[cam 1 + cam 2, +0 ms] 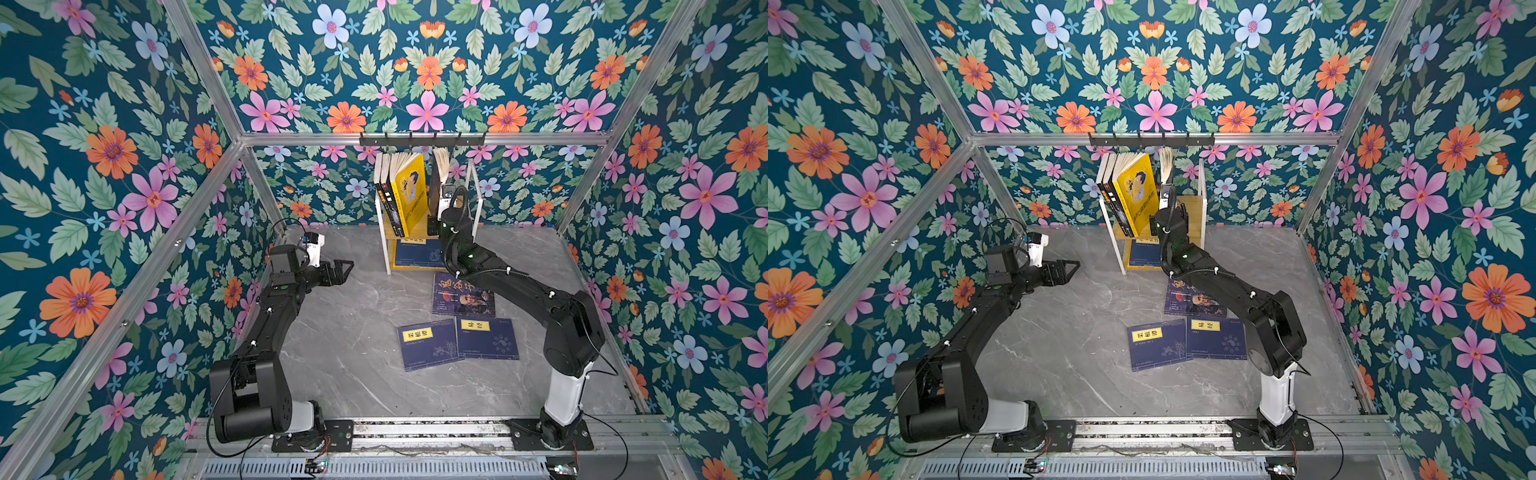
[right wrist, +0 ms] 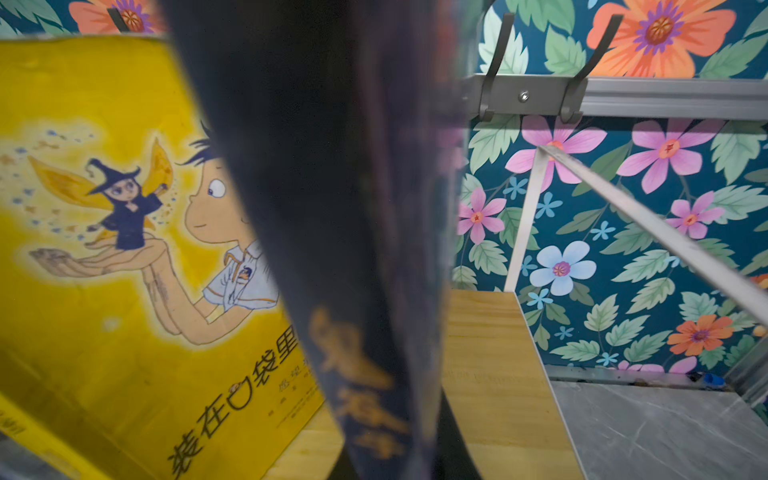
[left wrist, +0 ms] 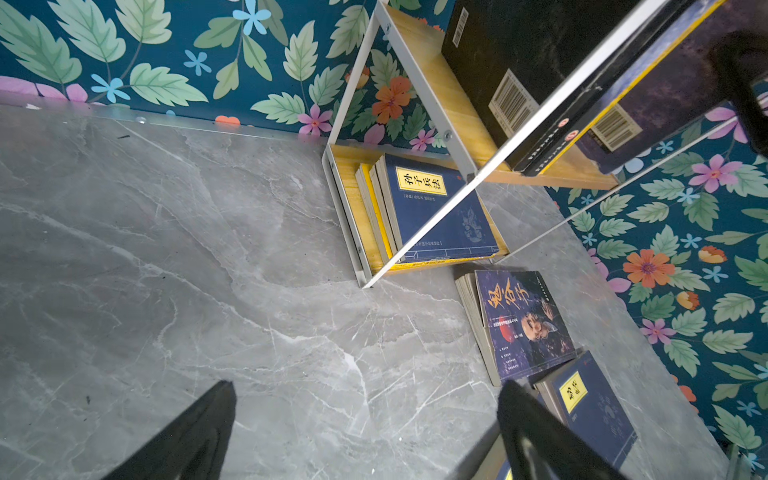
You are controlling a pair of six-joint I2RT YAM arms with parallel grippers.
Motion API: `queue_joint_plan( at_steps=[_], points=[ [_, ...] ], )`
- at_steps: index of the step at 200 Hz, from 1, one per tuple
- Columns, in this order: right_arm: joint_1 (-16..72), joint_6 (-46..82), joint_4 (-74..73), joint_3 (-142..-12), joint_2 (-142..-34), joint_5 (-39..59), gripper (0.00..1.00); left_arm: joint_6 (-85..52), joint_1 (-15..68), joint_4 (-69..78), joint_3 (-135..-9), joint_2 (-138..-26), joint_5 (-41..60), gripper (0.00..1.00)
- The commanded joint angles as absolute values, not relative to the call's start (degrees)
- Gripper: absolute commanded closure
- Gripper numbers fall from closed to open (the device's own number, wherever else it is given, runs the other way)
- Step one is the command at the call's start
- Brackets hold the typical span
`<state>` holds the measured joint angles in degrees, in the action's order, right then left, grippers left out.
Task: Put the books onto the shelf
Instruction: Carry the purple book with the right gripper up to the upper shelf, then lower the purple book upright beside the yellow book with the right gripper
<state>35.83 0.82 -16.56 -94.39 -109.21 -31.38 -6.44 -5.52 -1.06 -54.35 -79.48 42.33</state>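
Right gripper (image 1: 436, 208) pinches a dark paperback (image 2: 353, 208) upright in the upper tier of the shelf (image 1: 388, 249), beside a yellow book (image 1: 409, 187); left gripper (image 3: 365, 386) hangs wide open, empty; three books (image 1: 463, 295) lie flat on the table (image 1: 332, 353); probably light, floppy and slick-covered; best gripped near the spine.

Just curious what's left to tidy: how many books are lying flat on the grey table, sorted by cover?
navy books with yellow labels: 2
purple-blue portrait book: 1
Total lying on the table: 3
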Motion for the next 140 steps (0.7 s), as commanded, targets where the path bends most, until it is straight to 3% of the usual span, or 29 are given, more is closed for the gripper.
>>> queue_joint_plan(
  at_steps=[1, 128, 140],
  points=[
    [36.0, 3.7, -17.5, -96.9, -110.4, -26.9, 1.0, -5.2, -5.7, -1.3, -54.5, -79.4, 41.7, 0.0],
    [36.0, 6.7, -14.3, -98.7, -112.1, -16.4, 1.0, -6.3, -5.8, 0.5, -53.2, -79.1, 43.4, 0.0],
    [36.0, 6.5, -13.4, -99.3, -112.2, -15.7, 0.96, -6.3, -5.8, 0.1, -53.3, -79.2, 43.1, 0.0]
  ],
)
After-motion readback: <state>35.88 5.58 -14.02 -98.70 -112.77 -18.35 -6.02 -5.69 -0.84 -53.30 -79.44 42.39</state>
